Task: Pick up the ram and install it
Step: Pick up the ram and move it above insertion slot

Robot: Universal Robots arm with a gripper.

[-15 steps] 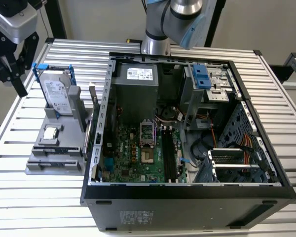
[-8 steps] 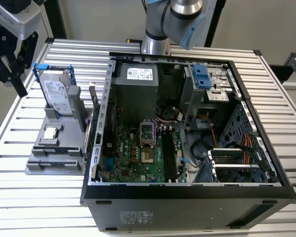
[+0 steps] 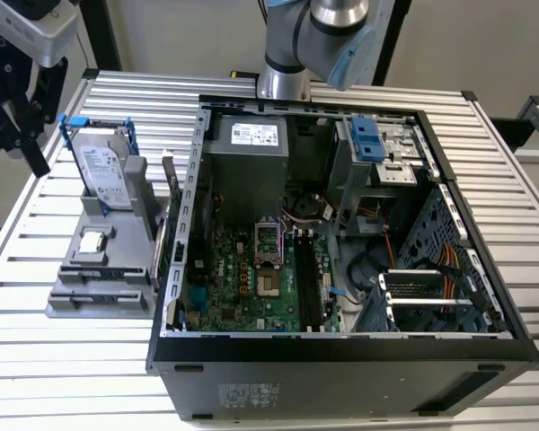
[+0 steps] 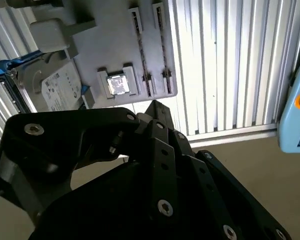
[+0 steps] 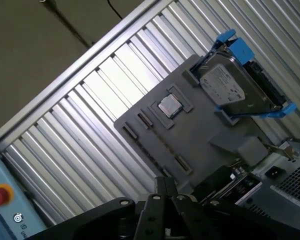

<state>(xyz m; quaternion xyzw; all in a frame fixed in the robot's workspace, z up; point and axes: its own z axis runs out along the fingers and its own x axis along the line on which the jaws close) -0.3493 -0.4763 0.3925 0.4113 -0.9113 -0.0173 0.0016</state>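
My black gripper hangs above the table's edge at the exterior view's left, clear of the grey fixture. In both wrist views its fingertips meet with nothing between them, so it is shut and holds nothing. An expansion card stands on edge between the fixture and the case wall. The fixture's two long slots each hold a ram stick. The memory slots lie on the motherboard inside the open computer case.
On the fixture stand a silver hard drive in a blue bracket and a small square processor chip. The ribbed metal table extends around the case. A light blue pendant with a red button sits beyond the table's edge.
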